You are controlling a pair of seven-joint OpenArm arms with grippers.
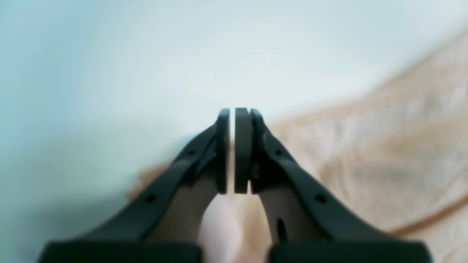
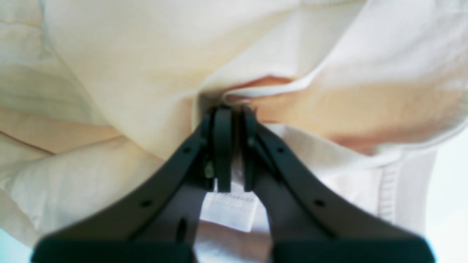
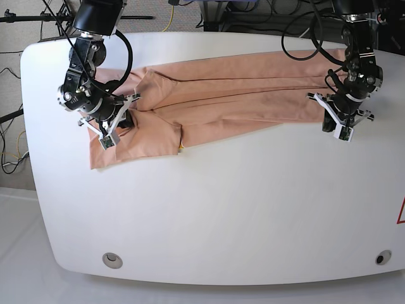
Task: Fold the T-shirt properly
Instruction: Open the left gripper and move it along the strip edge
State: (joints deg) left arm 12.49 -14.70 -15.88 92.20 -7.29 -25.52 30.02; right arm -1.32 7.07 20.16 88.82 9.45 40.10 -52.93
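Right gripper [image 2: 229, 113] pinching T-shirt [image 2: 120, 73] on table [image 3: 221, 209]

A wrinkled salmon-pink cotton T-shirt [image 3: 215, 95] lies stretched across the white rounded table [image 3: 240, 202] toward twelve o'clock. The right gripper [image 3: 111, 123] sits on its nine-o'clock end; the left gripper [image 3: 338, 120] hovers at three o'clock.

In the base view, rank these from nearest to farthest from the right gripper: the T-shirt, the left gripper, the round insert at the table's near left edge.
1. T-shirt, pinched in the right gripper, image left.
2. Round insert, near table edge, below it.
3. Left gripper, far across, image right.
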